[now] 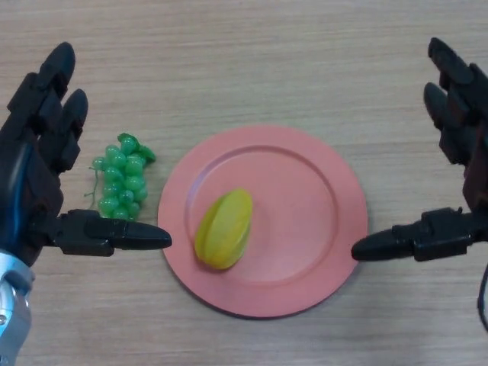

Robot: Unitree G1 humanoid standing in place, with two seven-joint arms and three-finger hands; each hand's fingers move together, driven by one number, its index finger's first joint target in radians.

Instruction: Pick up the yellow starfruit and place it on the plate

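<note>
The glossy yellow starfruit (223, 229) lies on the round salmon-pink plate (320, 198), left of centre; the left hand (38, 168) and right hand (457, 152) flank it, fingers spread, empty; a stray left thumb could nudge the green plastic grapes (120, 177).

A bunch of green grapes (121, 177) lies on the wooden table (252, 53)

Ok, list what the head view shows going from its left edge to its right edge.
left hand, open → green grapes → yellow starfruit, lying on the left part of the pink plate → right hand, open.
</note>
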